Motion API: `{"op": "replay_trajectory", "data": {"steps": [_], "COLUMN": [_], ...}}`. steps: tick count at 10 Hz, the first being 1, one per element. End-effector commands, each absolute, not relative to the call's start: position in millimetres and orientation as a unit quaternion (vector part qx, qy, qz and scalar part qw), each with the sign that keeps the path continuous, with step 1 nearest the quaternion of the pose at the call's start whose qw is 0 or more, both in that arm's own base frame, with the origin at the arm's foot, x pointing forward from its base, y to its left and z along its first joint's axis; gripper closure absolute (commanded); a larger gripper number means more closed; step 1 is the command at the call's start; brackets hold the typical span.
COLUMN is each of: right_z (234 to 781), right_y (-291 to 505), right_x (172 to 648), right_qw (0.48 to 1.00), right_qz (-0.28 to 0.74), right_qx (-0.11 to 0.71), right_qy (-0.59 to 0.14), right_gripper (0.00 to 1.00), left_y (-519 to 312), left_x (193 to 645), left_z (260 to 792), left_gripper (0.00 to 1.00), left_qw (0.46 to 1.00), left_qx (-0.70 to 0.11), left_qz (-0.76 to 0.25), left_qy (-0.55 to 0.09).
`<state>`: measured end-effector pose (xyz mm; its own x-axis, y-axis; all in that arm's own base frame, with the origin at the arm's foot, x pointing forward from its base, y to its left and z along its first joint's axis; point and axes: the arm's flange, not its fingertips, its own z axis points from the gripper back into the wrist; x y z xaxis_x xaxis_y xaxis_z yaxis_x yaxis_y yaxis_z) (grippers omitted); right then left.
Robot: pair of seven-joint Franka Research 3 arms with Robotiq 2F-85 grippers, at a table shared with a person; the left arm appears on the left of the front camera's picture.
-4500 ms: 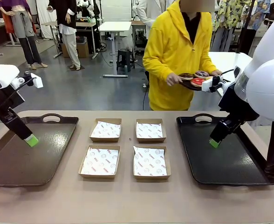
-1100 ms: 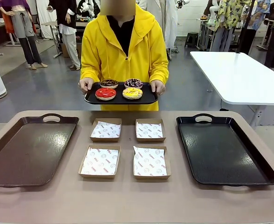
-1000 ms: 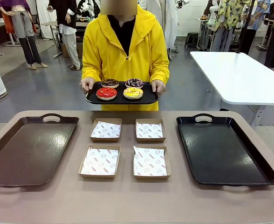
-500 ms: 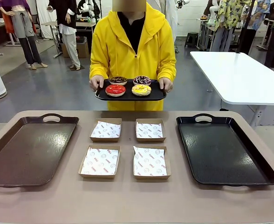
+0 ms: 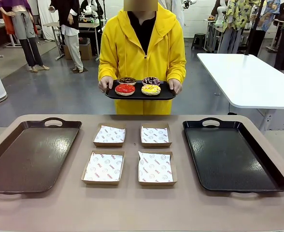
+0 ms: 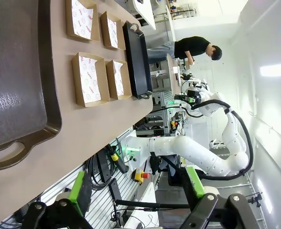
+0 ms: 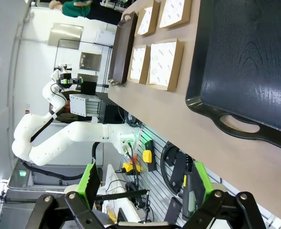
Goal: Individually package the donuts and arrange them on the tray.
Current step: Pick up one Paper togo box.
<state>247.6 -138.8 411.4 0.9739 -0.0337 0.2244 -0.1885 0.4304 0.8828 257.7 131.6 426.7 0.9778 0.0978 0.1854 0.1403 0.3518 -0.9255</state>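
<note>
The left tool (image 6: 138, 188) hangs wide and empty off the near edge of the desk (image 6: 83, 138), and so does the right tool (image 7: 144, 183) (green pads well apart on both). On the desk, four boxes (image 5: 103, 166) lie between a brown tray (image 5: 16, 164) at 9 o'clock and a black tray (image 5: 229, 159) at 3. At 12, beyond the desk, a person (image 5: 142, 43) holds a small tray (image 5: 163, 93) carrying the four donuts (image 5: 125, 89).

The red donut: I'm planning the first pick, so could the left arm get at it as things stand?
Probably not. The red donut sits on the small black tray that the person holds up beyond the table's far edge, while the left gripper, open, hangs off its near side.
</note>
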Motion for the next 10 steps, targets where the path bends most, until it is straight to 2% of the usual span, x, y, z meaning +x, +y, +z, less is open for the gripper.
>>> {"op": "replay_trajectory", "data": {"steps": [1, 4, 5, 7, 10], "right_z": [438, 501, 516, 520, 492], "right_y": [-116, -42, 1, 73, 155], "right_x": [276, 346, 368, 398, 433], "right_qw": [0.849, 0.868, 0.897, 0.936, 0.973], "right_qz": [0.018, 0.011, 0.021, 0.026, 0.022], "right_qx": [0.517, 0.492, 0.44, 0.35, 0.226], "right_qy": [-0.113, -0.065, -0.041, -0.023, -0.031], "right_gripper": [0.0, 0.0, 0.0, 0.0, 0.0], "left_y": [133, 133, 133, 133, 133], "left_x": [257, 257, 257, 257, 257], "left_z": [429, 429, 429, 429, 429], "left_gripper": [0.0, 0.0, 0.0, 0.0, 0.0], "left_qw": [0.811, 0.811, 0.811, 0.811, 0.811], "left_qx": [-0.574, -0.574, -0.574, -0.574, -0.574], "left_qz": [-0.018, -0.018, -0.018, -0.018, -0.018], "left_qy": [-0.113, -0.113, -0.113, -0.113, -0.113]}}
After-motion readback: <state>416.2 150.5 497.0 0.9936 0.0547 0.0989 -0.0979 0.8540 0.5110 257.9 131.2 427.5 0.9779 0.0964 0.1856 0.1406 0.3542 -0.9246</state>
